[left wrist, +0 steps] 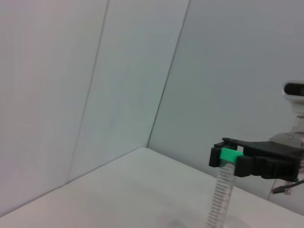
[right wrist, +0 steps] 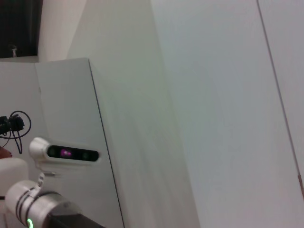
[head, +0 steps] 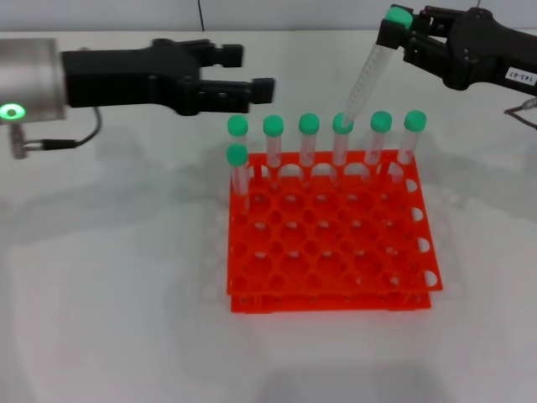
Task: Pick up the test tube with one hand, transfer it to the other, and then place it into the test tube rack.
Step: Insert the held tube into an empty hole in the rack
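Note:
My right gripper (head: 404, 32) at the back right is shut on the green cap of the test tube (head: 366, 77). The tube hangs tilted, its lower tip close above the back row of the orange-red test tube rack (head: 336, 302). Several green-capped tubes (head: 308, 138) stand in that back row, and one more (head: 237, 168) stands just in front of it at the left. My left gripper (head: 247, 71) hovers open and empty behind the rack's left corner. The left wrist view shows the right gripper (left wrist: 231, 160) farther off, holding the tube (left wrist: 220, 199).
White tabletop (head: 109, 285) surrounds the rack. A cable (head: 59, 143) runs by the left wrist. The right wrist view shows a white wall, a camera (right wrist: 66, 153) and the left arm's wrist (right wrist: 40, 209).

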You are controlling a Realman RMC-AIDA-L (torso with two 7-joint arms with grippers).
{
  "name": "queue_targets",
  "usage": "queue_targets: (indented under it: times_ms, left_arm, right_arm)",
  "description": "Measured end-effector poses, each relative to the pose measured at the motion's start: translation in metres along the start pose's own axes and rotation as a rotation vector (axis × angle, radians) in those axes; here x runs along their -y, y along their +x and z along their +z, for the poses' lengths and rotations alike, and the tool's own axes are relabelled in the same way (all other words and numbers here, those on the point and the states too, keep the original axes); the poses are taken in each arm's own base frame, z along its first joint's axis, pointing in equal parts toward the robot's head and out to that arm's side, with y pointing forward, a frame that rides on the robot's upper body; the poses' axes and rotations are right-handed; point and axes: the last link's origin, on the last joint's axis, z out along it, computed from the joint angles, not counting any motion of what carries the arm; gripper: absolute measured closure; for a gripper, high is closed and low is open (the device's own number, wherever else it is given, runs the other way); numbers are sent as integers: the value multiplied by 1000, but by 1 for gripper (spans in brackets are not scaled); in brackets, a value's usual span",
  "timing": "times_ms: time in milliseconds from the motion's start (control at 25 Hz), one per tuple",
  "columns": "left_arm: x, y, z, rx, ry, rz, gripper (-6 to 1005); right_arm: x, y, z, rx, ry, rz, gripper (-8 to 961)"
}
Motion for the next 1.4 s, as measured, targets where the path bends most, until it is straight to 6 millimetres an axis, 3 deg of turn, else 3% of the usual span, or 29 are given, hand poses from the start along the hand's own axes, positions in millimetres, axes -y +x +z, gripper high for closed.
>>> queue_targets:
  times_ms: [280, 520, 840, 1400]
  left_arm:
    - [-18, -8, -49, 61, 37, -43, 105]
    - [-29, -21, -77, 183, 70, -68, 105]
    - [-29, -45, -89, 321, 94, -70, 105]
    - [-29, -66, -95, 371, 75, 0, 106]
  right_arm:
    - [-3, 3, -4, 7, 1, 12, 687]
    - [-8, 6, -9, 24, -16, 27, 687]
    - [-18, 14, -3, 15, -61, 43, 687]
    - [-26, 31, 32, -56, -75, 48, 687]
